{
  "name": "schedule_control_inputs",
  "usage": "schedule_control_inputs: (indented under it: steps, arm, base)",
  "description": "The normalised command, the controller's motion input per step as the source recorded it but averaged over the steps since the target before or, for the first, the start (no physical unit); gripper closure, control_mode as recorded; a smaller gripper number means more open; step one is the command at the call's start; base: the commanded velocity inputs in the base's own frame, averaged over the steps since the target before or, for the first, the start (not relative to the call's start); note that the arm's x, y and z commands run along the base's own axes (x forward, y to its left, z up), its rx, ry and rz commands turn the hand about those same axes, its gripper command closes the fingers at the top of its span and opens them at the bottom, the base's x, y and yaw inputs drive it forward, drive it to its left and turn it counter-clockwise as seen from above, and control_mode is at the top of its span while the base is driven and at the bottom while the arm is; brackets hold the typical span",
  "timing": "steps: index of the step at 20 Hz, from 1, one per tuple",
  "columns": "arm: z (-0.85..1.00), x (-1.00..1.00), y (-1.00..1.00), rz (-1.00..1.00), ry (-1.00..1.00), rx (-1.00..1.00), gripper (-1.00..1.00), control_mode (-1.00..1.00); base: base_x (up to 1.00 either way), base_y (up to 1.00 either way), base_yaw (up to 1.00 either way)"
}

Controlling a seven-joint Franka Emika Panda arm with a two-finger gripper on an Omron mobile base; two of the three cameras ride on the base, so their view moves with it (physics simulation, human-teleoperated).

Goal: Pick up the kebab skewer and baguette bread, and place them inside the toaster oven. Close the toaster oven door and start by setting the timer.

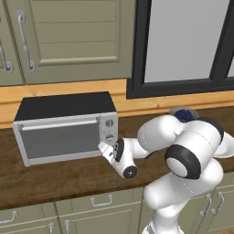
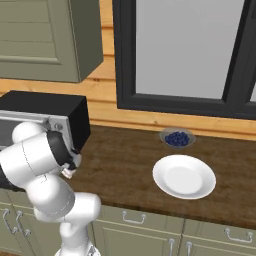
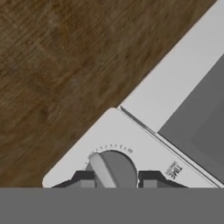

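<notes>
Step in hand: the timer is judged to be the part being set, since the oven door (image 1: 59,139) is seen shut and the empty plate (image 2: 184,176) suggests the skewer and bread have been loaded; neither can be made out through the glass.

Oven: the toaster oven (image 1: 66,125) is placed toward the left end of the counter (image 1: 55,176), against the back edge, with its knobs down the right side of its front.

Fingers: the gripper (image 3: 116,180) is brought up to the lowest knob (image 3: 111,168), the one labelled "TIME", with one finger (image 3: 85,179) on each side of it. The fingers are spread about as wide as the knob; whether they press on it cannot be told.

Knob: its raised bar is seen tilted, pointing up and to the left in the hand view, toward the tick marks.

How to do it well: the fingers should be closed firmly on the knob before any turn, the wrist kept in line with the knob's axis, and the turn made by rolling the hand only, so that the oven is not pushed along the counter.

Risk: a loose hold is likely to slip over the smooth knob.

Nearby: a bowl of berries (image 2: 177,138) is left near the back edge, just behind the plate, well apart from the oven.
</notes>
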Motion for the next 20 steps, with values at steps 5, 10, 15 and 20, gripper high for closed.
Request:
schedule_control_inputs:
  steps: [5,10,15,20]
  arm:
    - [-0.54,-0.25,0.4,0.06,0.0,0.17,1.0,-1.0]
    - [-0.62,-0.18,0.47,0.02,-0.01,0.21,1.0,-1.0]
    - [-0.85,-0.4,0.44,0.0,-0.04,0.22,1.0,-1.0]
    - [-0.92,-0.36,0.44,0.0,-0.03,0.24,1.0,-1.0]
  base:
    - [0.0,0.0,0.0]
    - [0.0,0.0,0.0]
    - [0.0,0.0,0.0]
    - [0.0,0.0,0.0]
